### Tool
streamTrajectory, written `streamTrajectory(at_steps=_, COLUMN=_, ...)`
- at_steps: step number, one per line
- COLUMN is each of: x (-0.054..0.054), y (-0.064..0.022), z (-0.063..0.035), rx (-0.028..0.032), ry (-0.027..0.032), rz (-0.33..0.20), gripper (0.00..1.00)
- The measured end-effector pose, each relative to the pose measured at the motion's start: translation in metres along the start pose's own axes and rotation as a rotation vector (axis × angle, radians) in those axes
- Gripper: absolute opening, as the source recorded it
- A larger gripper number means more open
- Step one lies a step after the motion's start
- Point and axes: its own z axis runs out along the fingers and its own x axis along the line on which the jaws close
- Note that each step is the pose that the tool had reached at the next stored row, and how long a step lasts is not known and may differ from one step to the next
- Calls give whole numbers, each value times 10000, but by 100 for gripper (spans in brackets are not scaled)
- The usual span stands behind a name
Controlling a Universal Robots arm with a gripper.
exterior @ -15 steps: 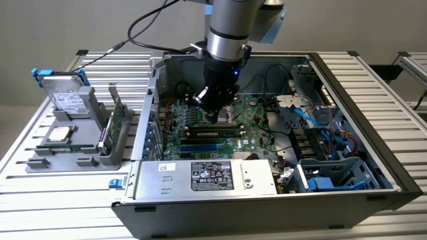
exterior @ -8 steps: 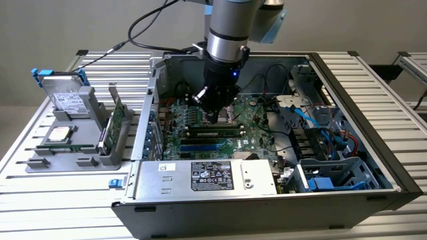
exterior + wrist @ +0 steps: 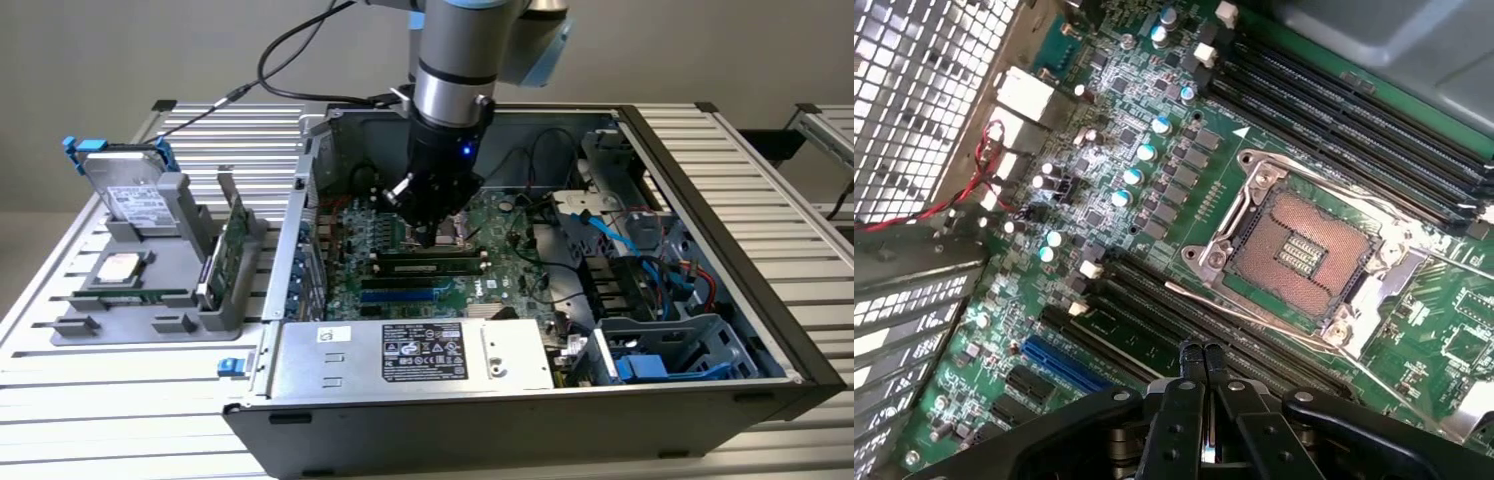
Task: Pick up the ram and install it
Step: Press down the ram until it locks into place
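Gripper [image 3: 424, 236] down inside the computer case [image 3: 694, 180], fingers [image 3: 1192, 362] pressed together, holding nothing. Ram [image 3: 424, 265] seated flat in a motherboard [image 3: 1154, 200] slot just below the fingertips

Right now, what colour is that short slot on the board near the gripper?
Blue slot, on the green motherboard; the wrist view shows it best.
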Motion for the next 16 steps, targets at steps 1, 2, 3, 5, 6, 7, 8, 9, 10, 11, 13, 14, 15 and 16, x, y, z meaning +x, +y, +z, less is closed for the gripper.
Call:
streamTrajectory(at_steps=1, x=0, y=0, z=5, rx=-7, ry=-15, rz=136, gripper=10)
streamTrajectory(at_steps=2, x=-1, y=0, z=9, rx=-13, ry=-31, rz=255, gripper=10)
streamTrajectory(at_steps=3, x=-1, y=0, z=14, rx=-20, ry=-49, rz=386, gripper=10)
streamTrajectory(at_steps=5, x=-3, y=0, z=24, rx=-33, ry=-81, rz=633, gripper=10)
streamTrajectory(at_steps=6, x=-3, y=0, z=28, rx=-38, ry=-98, rz=758, gripper=10)
streamTrajectory(at_steps=7, x=-4, y=0, z=33, rx=-44, ry=-114, rz=881, gripper=10)
streamTrajectory(at_steps=8, x=-4, y=1, z=38, rx=-51, ry=-131, rz=1006, gripper=10)
streamTrajectory(at_steps=9, x=-5, y=1, z=43, rx=-57, ry=-148, rz=1133, gripper=10)
streamTrajectory(at_steps=10, x=-6, y=1, z=47, rx=-63, ry=-165, rz=1257, gripper=10)
streamTrajectory(at_steps=11, x=-6, y=1, z=52, rx=-69, ry=-181, rz=1381, gripper=10)
streamTrajectory(at_steps=13, x=-7, y=1, z=61, rx=-81, ry=-215, rz=1639, gripper=10)
streamTrajectory(at_steps=14, x=-8, y=1, z=64, rx=-90, ry=-231, rz=1775, gripper=10)
streamTrajectory(at_steps=15, x=-8, y=1, z=66, rx=-99, ry=-239, rz=1910, gripper=10)
streamTrajectory(at_steps=16, x=-8, y=1, z=65, rx=-109, ry=-245, rz=2039, gripper=10)
